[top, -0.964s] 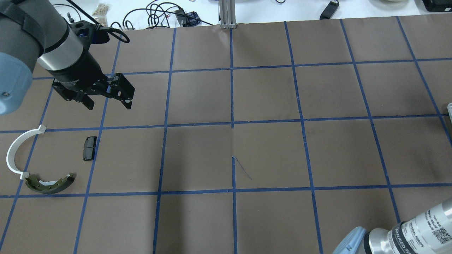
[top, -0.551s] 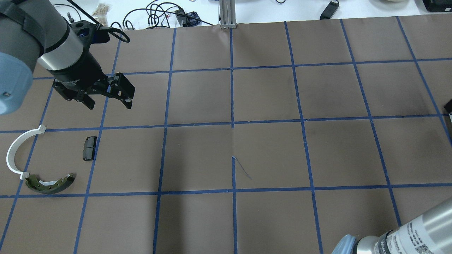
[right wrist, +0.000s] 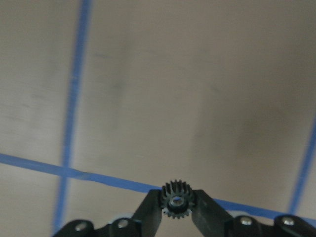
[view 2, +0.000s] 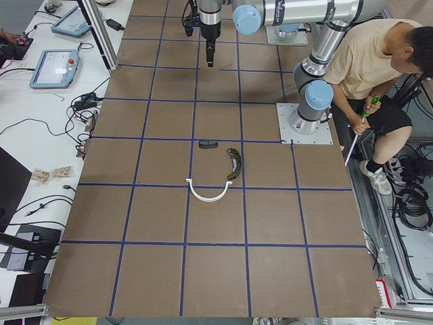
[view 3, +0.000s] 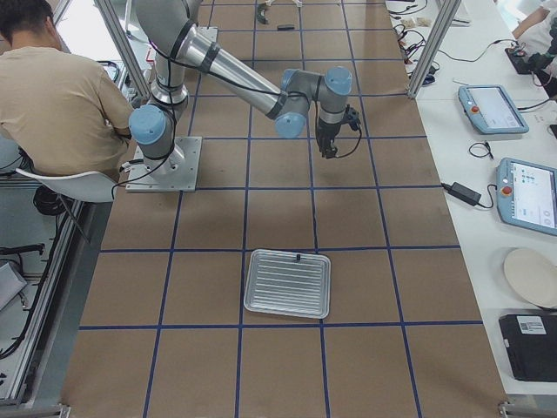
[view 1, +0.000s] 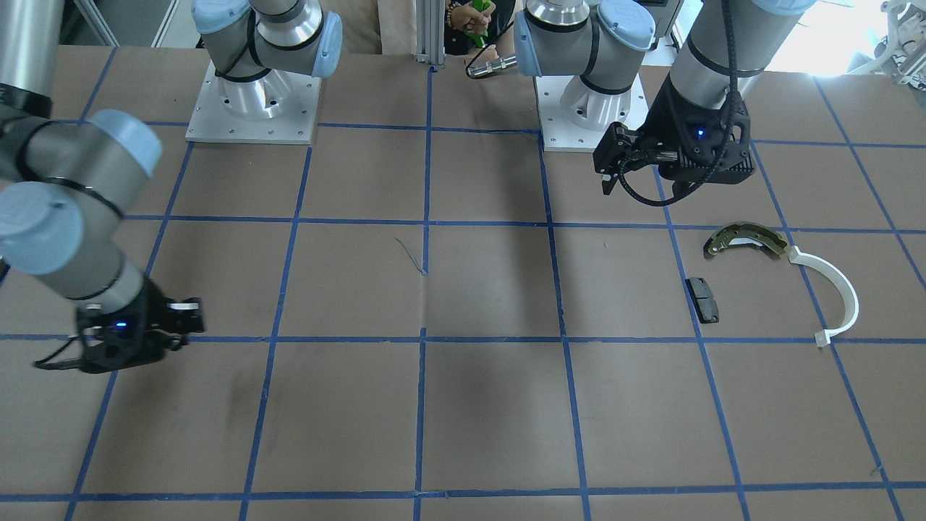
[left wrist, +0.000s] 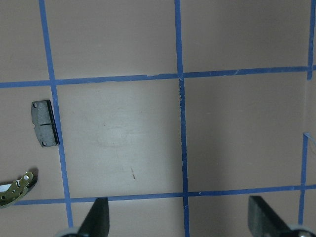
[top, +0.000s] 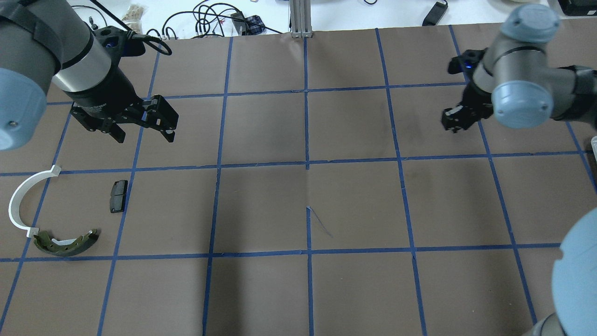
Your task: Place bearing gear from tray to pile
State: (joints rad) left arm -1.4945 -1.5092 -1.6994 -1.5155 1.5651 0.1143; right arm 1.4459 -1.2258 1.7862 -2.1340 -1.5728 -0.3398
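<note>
Hazy tabletop [right wrist: 148, 74]; bearing gear [right wrist: 176, 199] seemingly half-hidden.

The small black toothed gear [right wrist: 176, 199] sits clamped in the right gripper [right wrist: 177, 196], apart from the ribbed silvery rectangular tray [view 3: 287, 284] and the loose parts pile [top: 70, 248].

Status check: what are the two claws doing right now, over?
Left gripper open, empty, near pile. Right gripper shut on bearing gear, far from pile. Nothing lying between.
</note>
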